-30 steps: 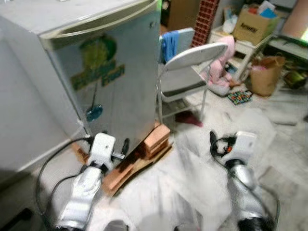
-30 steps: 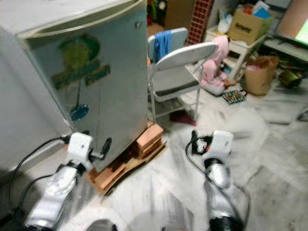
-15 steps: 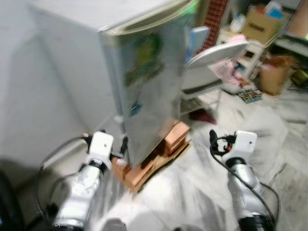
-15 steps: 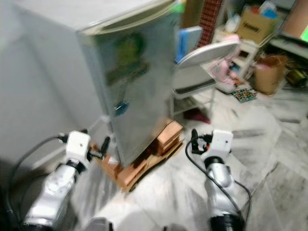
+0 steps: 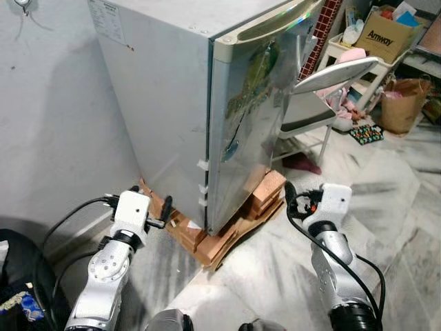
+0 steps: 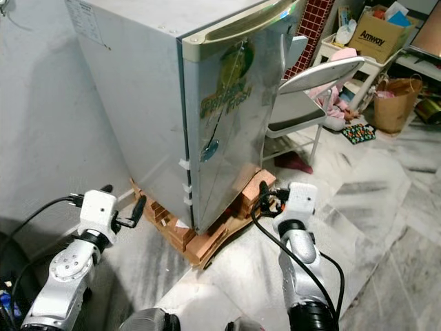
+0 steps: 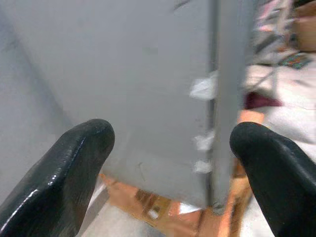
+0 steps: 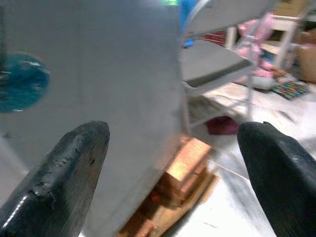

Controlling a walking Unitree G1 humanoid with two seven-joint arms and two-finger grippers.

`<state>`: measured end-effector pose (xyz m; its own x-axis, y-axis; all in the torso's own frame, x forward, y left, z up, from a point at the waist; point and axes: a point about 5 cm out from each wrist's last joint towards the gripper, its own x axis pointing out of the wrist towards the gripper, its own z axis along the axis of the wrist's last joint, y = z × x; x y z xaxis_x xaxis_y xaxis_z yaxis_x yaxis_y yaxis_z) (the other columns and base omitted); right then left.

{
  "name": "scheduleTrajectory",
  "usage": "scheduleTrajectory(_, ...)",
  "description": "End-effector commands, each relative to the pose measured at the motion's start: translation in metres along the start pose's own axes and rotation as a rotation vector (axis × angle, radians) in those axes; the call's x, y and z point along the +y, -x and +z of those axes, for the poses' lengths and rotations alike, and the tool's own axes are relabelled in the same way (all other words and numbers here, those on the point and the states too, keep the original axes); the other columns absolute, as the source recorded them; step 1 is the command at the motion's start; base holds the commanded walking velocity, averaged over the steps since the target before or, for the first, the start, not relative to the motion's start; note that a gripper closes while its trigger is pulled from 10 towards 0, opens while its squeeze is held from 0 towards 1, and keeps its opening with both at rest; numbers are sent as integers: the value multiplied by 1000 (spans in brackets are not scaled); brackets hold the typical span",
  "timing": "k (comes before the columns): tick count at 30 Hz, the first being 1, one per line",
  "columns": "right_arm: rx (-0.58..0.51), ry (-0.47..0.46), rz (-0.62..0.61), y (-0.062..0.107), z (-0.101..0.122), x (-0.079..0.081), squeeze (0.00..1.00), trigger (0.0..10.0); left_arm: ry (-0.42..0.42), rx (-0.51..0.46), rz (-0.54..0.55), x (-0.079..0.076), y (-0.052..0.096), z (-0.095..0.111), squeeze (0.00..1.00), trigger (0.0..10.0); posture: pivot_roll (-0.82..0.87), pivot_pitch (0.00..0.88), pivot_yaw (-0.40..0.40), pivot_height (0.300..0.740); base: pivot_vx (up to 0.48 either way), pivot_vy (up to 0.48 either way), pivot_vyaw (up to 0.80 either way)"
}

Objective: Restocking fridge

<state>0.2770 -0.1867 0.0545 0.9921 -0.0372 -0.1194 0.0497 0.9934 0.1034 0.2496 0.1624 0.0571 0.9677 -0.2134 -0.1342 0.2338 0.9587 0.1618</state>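
Fridge [image 5: 207,103] stands shut on bricks [image 5: 265,196], against the wall [image 5: 48,103], corner toward the robot. Left gripper [image 7: 170,148] and right gripper [image 8: 173,143] hang low before it, fingers spread, holding nothing. Folding chair [image 5: 324,89] beside the fridge.

— What sort of place?
— Lived-in home, a cluttered room. Silver fridge [image 5: 234,110] propped on bricks [image 5: 265,196] just ahead of the right pincer [image 5: 289,200], marble floor [image 5: 400,200] underneath.
— More signs?
— Folding chair [image 5: 324,89] beyond the right pincer, cardboard box [image 5: 386,34], paper bag [image 5: 406,103], pink clothes [image 5: 344,62] heaped farther off. Plain white wall [image 5: 55,110] beyond the left pincer [image 5: 162,210].
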Motion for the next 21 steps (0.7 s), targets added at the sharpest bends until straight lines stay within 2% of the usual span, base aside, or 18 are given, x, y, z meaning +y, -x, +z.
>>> scheduleTrajectory(1,8,3,-12,0,0,-5,0,10000,-8,-24,-27,-4,-1,5,0,10000,101,39,-37,740,0,0,-800)
scheduleTrajectory(9,8,3,-8,-1,0,-5,0,10000,-8,-25,-37,-5,-1,5,0,10000,100,37,-36,740,0,315,-737)
scheduleTrajectory(18,8,5,-8,-1,0,-5,0,10000,-8,-27,-43,-6,-2,5,0,10000,99,42,-35,740,0,348,0)
scheduleTrajectory(21,10,4,-9,-1,-1,-5,0,10000,-18,-30,-47,-7,-3,6,0,10000,99,42,-36,740,0,0,0)
